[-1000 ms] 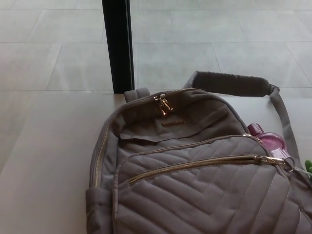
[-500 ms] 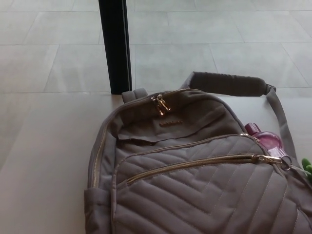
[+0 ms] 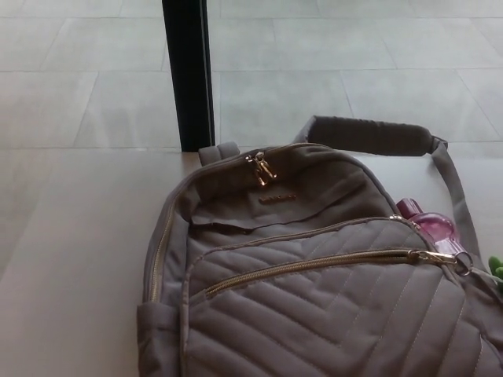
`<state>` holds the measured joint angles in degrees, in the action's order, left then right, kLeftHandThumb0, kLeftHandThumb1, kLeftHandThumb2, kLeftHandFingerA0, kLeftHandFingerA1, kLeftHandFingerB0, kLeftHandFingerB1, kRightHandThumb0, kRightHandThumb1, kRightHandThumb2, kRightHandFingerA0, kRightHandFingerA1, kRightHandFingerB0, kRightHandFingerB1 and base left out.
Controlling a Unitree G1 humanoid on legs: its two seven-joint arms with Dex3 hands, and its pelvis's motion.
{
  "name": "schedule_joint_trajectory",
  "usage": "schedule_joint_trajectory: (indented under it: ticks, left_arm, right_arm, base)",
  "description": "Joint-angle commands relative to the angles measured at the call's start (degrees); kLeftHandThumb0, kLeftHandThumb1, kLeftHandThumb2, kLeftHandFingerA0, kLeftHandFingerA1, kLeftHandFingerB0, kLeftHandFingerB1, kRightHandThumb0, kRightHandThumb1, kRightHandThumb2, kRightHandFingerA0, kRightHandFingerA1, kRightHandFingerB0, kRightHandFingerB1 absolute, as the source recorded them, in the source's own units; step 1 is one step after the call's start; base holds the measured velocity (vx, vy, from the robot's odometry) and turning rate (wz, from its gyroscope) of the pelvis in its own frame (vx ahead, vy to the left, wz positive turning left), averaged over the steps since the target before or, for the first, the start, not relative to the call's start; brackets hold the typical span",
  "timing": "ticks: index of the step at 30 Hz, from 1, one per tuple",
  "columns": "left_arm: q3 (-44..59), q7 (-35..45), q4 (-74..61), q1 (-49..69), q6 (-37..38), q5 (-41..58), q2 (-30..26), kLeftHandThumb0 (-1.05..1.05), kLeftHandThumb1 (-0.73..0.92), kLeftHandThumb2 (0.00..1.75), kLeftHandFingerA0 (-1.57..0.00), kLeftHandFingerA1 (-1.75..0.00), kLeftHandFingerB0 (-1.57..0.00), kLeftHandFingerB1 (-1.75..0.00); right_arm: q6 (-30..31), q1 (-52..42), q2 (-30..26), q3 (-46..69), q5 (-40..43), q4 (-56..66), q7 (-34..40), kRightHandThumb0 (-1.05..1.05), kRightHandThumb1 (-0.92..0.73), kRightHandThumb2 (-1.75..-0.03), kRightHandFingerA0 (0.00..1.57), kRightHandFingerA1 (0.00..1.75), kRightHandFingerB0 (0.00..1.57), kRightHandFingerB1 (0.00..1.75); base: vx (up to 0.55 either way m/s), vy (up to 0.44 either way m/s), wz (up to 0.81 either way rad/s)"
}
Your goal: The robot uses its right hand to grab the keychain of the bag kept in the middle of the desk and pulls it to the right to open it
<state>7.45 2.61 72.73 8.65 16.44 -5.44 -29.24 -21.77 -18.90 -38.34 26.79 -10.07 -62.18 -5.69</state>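
Observation:
A grey-brown quilted backpack (image 3: pixel 314 275) lies flat on the pale desk (image 3: pixel 71 259), its top toward the far edge. Gold zipper pulls (image 3: pixel 262 167) sit together at the top of the main compartment. The front pocket's gold zipper (image 3: pixel 314 264) runs open across the quilted panel, its pull and a small metal ring (image 3: pixel 452 258) at the right end. A padded shoulder strap (image 3: pixel 369 133) arcs behind the bag. Neither of my hands shows in the head view.
A pink bottle (image 3: pixel 428 224) sticks out of the bag's right side pocket. Something green (image 3: pixel 496 267) peeks in at the right edge. A black post (image 3: pixel 187 75) stands behind the desk, with a tiled floor (image 3: pixel 330 63) beyond.
Only the camera has shifted slightly; the bag and its zippers lie as before.

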Motion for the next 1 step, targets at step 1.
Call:
schedule_joint_trajectory:
  ticks: [1]
  left_arm:
    - [-0.2, -2.1, -0.2, 0.4, -1.2, -0.3, -0.3, -0.47, 0.39, 0.78, -0.74, -0.95, -0.60, -0.60]
  right_arm:
    - [-2.3, 0.2, -1.0, -2.6, 0.6, -1.1, 3.3, -0.40, -0.50, -0.56, 0.85, 1.13, 0.74, 0.44]
  base:
    - [0.00, 0.000, 0.00]
